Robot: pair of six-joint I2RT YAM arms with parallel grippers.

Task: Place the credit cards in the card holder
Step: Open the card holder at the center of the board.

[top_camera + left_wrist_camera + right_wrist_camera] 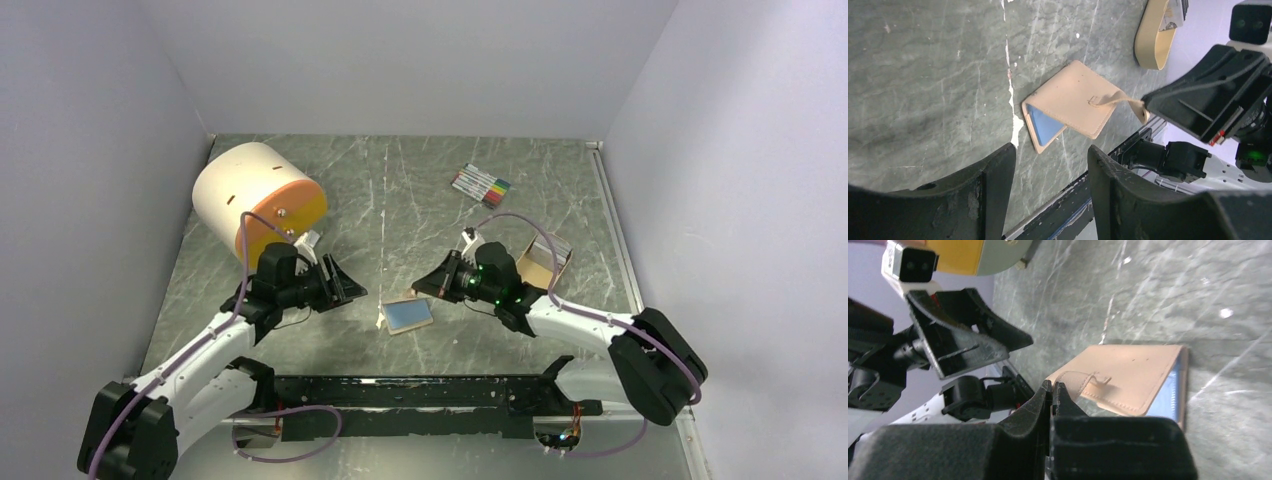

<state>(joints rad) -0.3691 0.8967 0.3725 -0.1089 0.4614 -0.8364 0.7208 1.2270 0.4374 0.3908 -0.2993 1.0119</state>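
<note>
Top cam looks down from 6 o'clock over the whole tabletop (pixel 420 190); wrist cams sit low, close, facing 3 and 9, sharing the card holder (pixel 1073 100).

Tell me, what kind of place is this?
Probably a robot test booth. Plain white walls box in a grey stone-look table, a left robot arm and a right robot arm stand at its near edge, and practice things like a card holder and marker pens lie on it.
</note>
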